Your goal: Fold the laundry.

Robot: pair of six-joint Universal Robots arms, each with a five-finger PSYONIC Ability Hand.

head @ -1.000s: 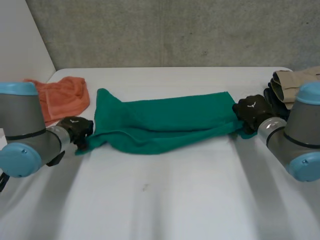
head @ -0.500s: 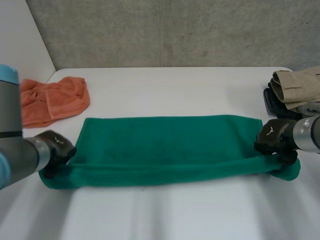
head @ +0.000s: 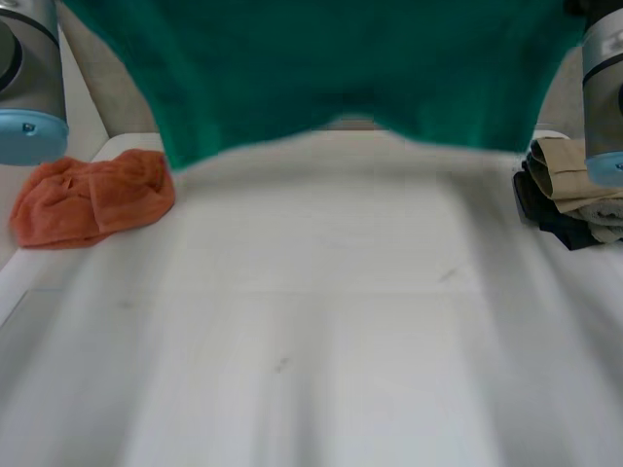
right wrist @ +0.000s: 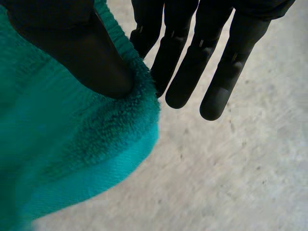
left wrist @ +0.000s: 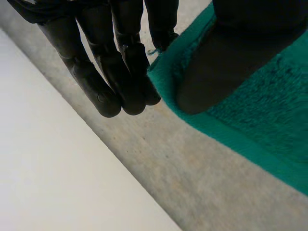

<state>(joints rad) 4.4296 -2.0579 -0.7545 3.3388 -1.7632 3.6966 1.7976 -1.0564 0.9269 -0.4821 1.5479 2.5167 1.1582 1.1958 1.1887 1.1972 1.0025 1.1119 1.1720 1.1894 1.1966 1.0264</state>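
In the left wrist view the left hand [left wrist: 115, 72] has its thumb [left wrist: 231, 62] pressed onto the edge of the green towel [left wrist: 260, 120]. The fingers [left wrist: 130, 53] are straight and close together just beside that edge, so the cloth is pinched. The spot where the thumb meets a finger is covered by the terry pile. In the right wrist view the right hand [right wrist: 192, 57] does the same at a rounded, bunched corner of the towel. Its thumb bears down on the fluffy rim and its straight fingers are spread a little apart beyond the rim. The finger backing the thumb is hidden behind the cloth. Both wrist views show a grey speckled surface [right wrist: 240, 183] past the fingertips. The head view shows the towel spread wide and hanging high in front of the camera, between the left arm [head: 29, 68] and the right arm [head: 604, 88]. The towel's upper edge and the arms' ends are cut off at the frame's top. Its lower hem is blurred and uneven, lower near the two sides than in the middle. Below it lies the white table [head: 321, 321]. A crumpled orange cloth [head: 92, 195] lies at the table's left edge. A pile of folded clothes [head: 574, 190], beige over dark, sits at its right edge, partly behind the right arm.
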